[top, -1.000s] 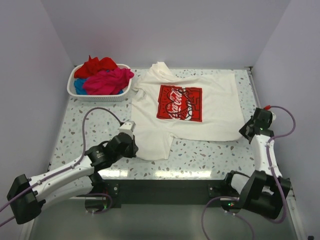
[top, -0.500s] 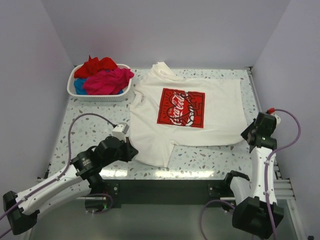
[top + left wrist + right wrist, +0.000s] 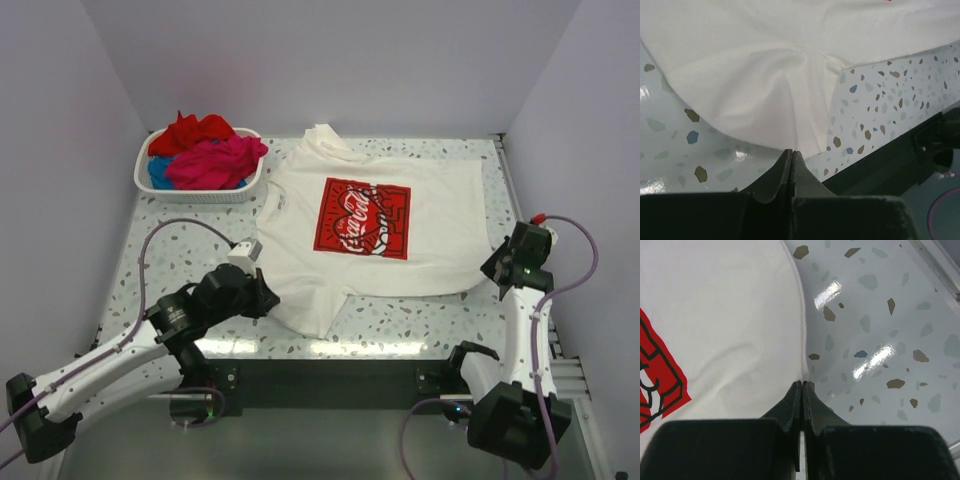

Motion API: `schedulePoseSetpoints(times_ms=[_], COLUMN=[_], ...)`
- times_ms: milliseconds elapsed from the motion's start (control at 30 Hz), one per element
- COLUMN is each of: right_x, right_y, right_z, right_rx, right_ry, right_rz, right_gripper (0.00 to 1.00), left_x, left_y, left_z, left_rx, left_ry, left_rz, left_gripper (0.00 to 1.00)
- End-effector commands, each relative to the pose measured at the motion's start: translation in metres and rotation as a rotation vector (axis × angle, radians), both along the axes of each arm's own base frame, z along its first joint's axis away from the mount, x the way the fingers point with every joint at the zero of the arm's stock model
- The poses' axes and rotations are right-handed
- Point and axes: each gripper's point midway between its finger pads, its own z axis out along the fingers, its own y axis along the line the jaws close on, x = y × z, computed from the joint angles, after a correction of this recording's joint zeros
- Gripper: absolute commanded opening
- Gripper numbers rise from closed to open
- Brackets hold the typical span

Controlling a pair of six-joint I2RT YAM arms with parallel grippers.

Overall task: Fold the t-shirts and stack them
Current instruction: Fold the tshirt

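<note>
The white t-shirt [image 3: 435,225] with the red Coca-Cola print [image 3: 362,217] lies spread face up on the speckled table. My left gripper [image 3: 267,300] is shut on the shirt's near left edge, where the cloth bunches into a fold [image 3: 790,95]. In the left wrist view its tips [image 3: 791,152] meet at the hem. My right gripper [image 3: 491,268] is shut on the shirt's right edge. In the right wrist view the hem [image 3: 801,330] runs straight into its closed tips [image 3: 802,384]. Red [image 3: 195,132], magenta-pink [image 3: 215,162] and blue [image 3: 160,172] t-shirts lie heaped in the basket.
The white slatted basket [image 3: 195,193] stands at the back left of the table. The table's near edge [image 3: 400,347] runs just below the shirt's lowest corner. Walls close in on the left, back and right, and a raised rim [image 3: 510,190] lines the right side.
The white shirt has slid a little toward the near edge with both shut grippers. The left arm has risen and its cloth corner now hangs higher.
</note>
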Motion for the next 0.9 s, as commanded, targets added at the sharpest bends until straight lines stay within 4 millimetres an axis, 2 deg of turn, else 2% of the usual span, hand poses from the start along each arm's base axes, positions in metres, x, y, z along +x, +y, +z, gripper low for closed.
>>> schedulePoseSetpoints(times_ms=[0, 67, 167, 267, 300, 400, 500, 533, 567, 667, 700, 767, 800, 833, 867], right_x=[0.031, 0.043, 0.062, 0.077, 0.084, 0.101, 0.117, 0.12, 0.126, 0.137, 0.139, 0.142, 0.142, 0.143, 0.14], right_y=[0.001, 0.0, -0.001, -0.005, -0.008, -0.011, -0.016, -0.017, -0.02, -0.016, -0.016, -0.013, -0.012, -0.011, -0.008], right_z=[0.012, 0.003, 0.003, -0.001, -0.001, -0.004, -0.002, -0.01, -0.006, -0.013, -0.014, -0.022, -0.024, -0.026, -0.031], right_rx=[0.016, 0.037, 0.06, 0.068, 0.068, 0.085, 0.081, 0.091, 0.089, 0.123, 0.127, 0.149, 0.157, 0.16, 0.172], right_ry=[-0.052, -0.031, -0.039, -0.019, -0.017, -0.007, -0.003, 0.026, 0.02, 0.03, 0.026, 0.032, 0.032, 0.026, 0.033], right_rz=[0.066, 0.077, 0.103, 0.114, 0.115, 0.131, 0.145, 0.143, 0.146, 0.173, 0.175, 0.184, 0.186, 0.189, 0.194], right_gripper=[0.0, 0.0, 0.0, 0.0, 0.0, 0.0, 0.0, 0.0, 0.0, 0.0, 0.0, 0.0, 0.0, 0.0, 0.0], left_x=[0.032, 0.05, 0.074, 0.102, 0.115, 0.14, 0.163, 0.172, 0.177, 0.178, 0.172, 0.155, 0.148, 0.136, 0.126], left_y=[-0.021, -0.03, -0.038, -0.04, -0.032, -0.031, -0.037, -0.044, -0.046, -0.056, -0.059, -0.053, -0.047, -0.034, -0.029], left_z=[0.043, 0.049, 0.061, 0.072, 0.072, 0.076, 0.083, 0.086, 0.087, 0.081, 0.078, 0.06, 0.057, 0.034, 0.025], left_rx=[-0.027, 0.01, 0.032, 0.03, 0.037, 0.041, 0.058, 0.064, 0.065, 0.07, 0.057, 0.059, 0.06, 0.104, 0.119], left_ry=[-0.133, -0.168, -0.209, -0.242, -0.241, -0.256, -0.277, -0.282, -0.281, -0.26, -0.244, -0.186, -0.174, -0.112, -0.086], left_rz=[0.009, 0.018, 0.042, 0.059, 0.09, 0.098, 0.088, 0.069, 0.06, -0.003, -0.023, -0.033, -0.024, 0.003, 0.003], left_gripper=[0.0, 0.0, 0.0, 0.0, 0.0, 0.0, 0.0, 0.0, 0.0, 0.0, 0.0, 0.0, 0.0, 0.0, 0.06])
